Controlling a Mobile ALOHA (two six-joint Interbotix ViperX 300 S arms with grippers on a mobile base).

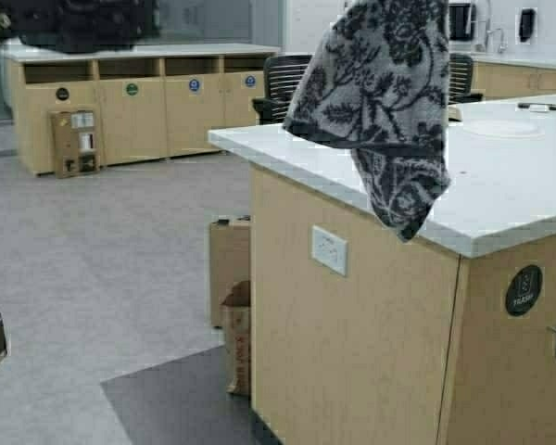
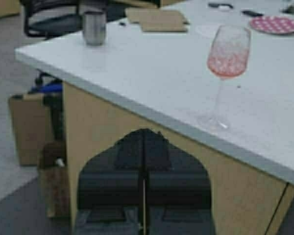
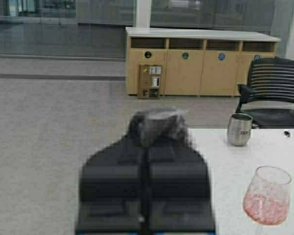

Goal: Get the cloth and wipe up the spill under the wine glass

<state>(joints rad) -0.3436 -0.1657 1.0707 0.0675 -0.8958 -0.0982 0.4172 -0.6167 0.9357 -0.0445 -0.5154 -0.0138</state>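
Note:
The cloth (image 1: 380, 93), grey-white with a dark leaf print, hangs from above the frame in the high view and covers part of the white counter (image 1: 510, 195). My right gripper (image 3: 154, 125) is shut on a fold of the cloth (image 3: 159, 122), held out past the counter's edge. The wine glass (image 3: 267, 200) with pink liquid stands on the counter close beside it. In the left wrist view the wine glass (image 2: 228, 63) stands near the counter's edge. My left gripper (image 2: 144, 134) is shut and empty, held higher than the counter top. The high view shows my left gripper at the top left, but not my right gripper or the glass.
A steel tumbler (image 2: 94, 28), flat cardboard (image 2: 159, 19) and a pink dotted plate (image 2: 274, 24) lie farther back on the counter. Cardboard boxes (image 1: 232, 287) stand on the floor by the counter's side. A black chair (image 3: 272, 93) and wooden cabinets (image 1: 148, 102) are behind.

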